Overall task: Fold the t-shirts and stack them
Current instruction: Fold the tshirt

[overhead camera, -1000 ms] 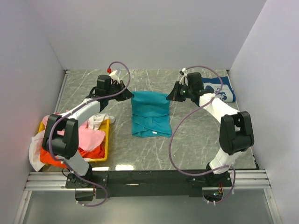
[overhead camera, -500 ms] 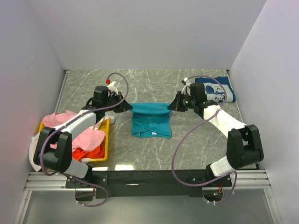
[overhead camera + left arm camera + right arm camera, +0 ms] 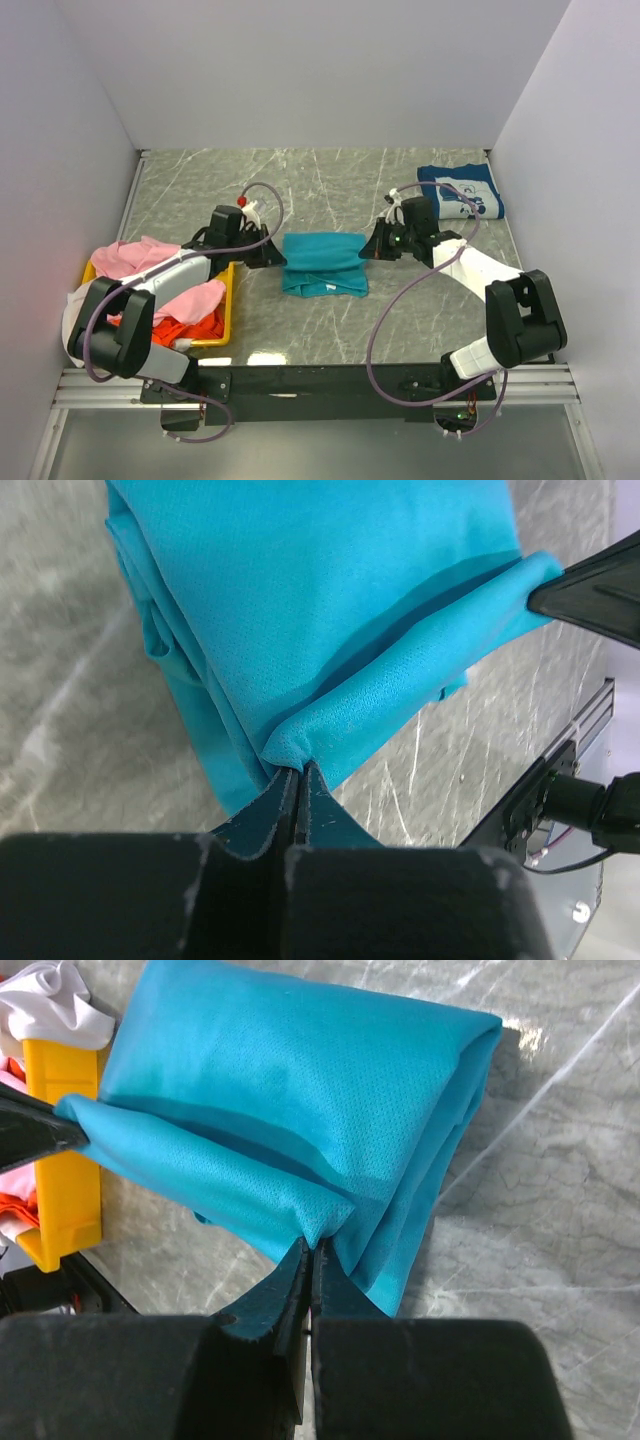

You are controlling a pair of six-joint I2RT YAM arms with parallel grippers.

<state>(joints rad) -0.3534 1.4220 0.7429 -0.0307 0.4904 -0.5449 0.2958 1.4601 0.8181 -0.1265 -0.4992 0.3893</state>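
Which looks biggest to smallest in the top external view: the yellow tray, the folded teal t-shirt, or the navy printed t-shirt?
1. yellow tray: largest, though mostly covered.
2 and 3, unranked: teal t-shirt and navy t-shirt. They look nearly alike, and the navy one lies farther from the camera, so their order is unsure.

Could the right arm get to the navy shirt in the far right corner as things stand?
Probably, but not yet: the right hand is shut on the teal shirt. The navy shirt lies just beyond it, with no object between them.
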